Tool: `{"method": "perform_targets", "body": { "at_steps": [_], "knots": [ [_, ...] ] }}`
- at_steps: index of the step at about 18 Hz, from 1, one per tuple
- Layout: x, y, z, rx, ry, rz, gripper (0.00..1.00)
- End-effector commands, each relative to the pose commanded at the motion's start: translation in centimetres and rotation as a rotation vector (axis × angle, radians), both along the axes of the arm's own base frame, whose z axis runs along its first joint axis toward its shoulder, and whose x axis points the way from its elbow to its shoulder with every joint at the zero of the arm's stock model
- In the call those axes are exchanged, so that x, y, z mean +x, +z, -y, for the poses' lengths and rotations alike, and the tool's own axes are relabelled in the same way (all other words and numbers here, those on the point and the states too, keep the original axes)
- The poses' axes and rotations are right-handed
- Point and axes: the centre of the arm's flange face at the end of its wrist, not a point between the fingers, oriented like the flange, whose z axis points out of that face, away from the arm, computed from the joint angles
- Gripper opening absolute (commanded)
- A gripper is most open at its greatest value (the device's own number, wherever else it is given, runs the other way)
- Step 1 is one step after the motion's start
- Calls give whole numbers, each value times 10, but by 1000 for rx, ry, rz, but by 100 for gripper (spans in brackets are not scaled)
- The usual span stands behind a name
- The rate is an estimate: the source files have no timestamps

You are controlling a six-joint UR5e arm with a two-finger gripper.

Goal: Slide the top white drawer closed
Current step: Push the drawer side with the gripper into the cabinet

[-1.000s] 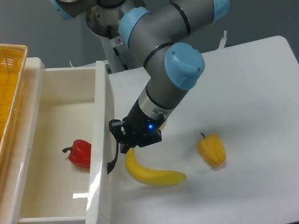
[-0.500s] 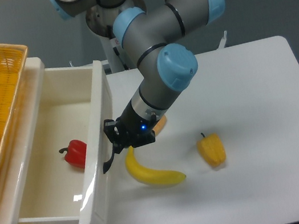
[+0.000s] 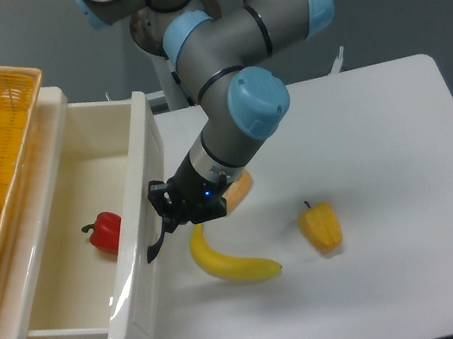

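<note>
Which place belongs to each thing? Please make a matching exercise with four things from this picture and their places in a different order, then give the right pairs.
Things:
1. red pepper
2. banana
3. yellow pepper
4. end effector

Places:
A. on the table, right of the banana
B. at the black handle on the drawer front
C. inside the top white drawer
D. on the table, just below the end effector

Pairs: 1-C, 2-D, 3-A, 4-B
</note>
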Motion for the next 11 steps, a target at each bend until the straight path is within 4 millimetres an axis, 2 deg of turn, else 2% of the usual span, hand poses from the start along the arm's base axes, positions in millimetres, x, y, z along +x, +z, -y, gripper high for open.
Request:
{"method": "perform_targets", "body": {
  "at_steps": [11],
  "knots": [
    [27,7,-9,-5,-32,3,11]
  ]
}}
